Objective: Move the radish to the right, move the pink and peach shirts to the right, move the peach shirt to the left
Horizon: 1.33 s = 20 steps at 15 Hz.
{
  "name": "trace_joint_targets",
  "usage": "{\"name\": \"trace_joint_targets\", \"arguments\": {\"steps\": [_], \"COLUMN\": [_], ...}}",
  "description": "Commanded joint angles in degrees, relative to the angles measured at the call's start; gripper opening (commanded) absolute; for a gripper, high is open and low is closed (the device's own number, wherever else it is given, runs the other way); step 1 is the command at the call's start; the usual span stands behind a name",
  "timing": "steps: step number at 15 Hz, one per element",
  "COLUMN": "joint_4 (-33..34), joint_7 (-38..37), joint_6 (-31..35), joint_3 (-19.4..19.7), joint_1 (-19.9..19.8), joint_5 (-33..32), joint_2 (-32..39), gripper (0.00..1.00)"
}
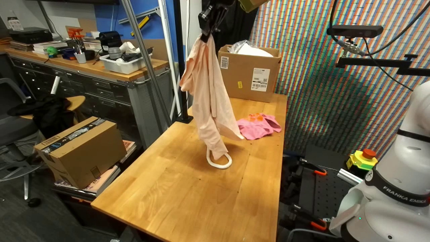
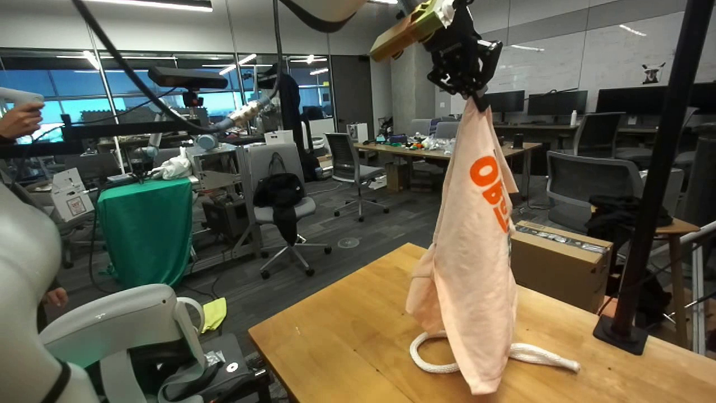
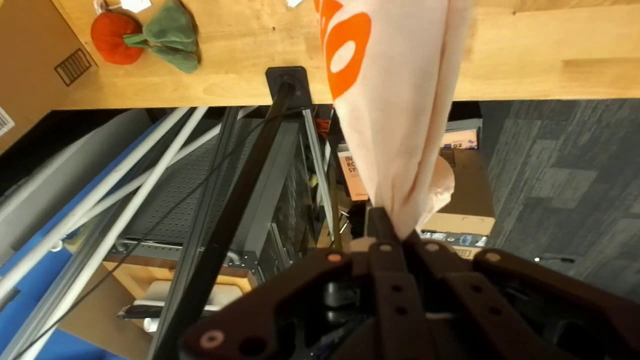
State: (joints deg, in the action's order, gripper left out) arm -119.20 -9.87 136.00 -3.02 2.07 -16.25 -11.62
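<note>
Over the table point(image 1: 201, 195): peach shirt point(image 2: 475, 268), hanging, top pinched in the gripper point(image 2: 480, 102); slender bunch could slip under its weight; low end may drag the cord point(image 1: 220, 166), contact unclear; pink shirt point(image 1: 257, 129), far right; radish point(image 3: 131, 40), beside far box point(image 1: 247, 79).

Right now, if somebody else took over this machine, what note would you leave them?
Claw: shut on the peach shirt, which hangs over the table; whether its lower end touches down I can't tell.
Radish: on the table near the cardboard box.
Pink shirt: rumpled on the table, toward that box.
Done: peach shirt gripped and raised; radish and pink shirt perhaps already moved right, but I can't confirm it.
To do: probably set the peach shirt down on the left, minding the white cord nearby.
</note>
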Motion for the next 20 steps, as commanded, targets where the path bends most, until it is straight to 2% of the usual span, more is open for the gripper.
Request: {"name": "trace_joint_targets", "arguments": {"steps": [1, 5, 9, 20], "joint_4": [8.3, 15.8, 22.9, 39.6], "joint_7": [6.1, 9.2, 12.2, 17.4], "joint_6": [-6.8, -14.1, -18.2, -26.0], "joint_3": [-1.8, -3.9, -5.4, -7.9], "joint_1": [1.9, 4.0, 5.9, 10.0], "joint_5": [4.5, 5.2, 5.9, 8.0], "joint_2": [5.2, 11.4, 17.4, 30.1], "gripper": [0.01, 0.01, 0.01, 0.01]}}
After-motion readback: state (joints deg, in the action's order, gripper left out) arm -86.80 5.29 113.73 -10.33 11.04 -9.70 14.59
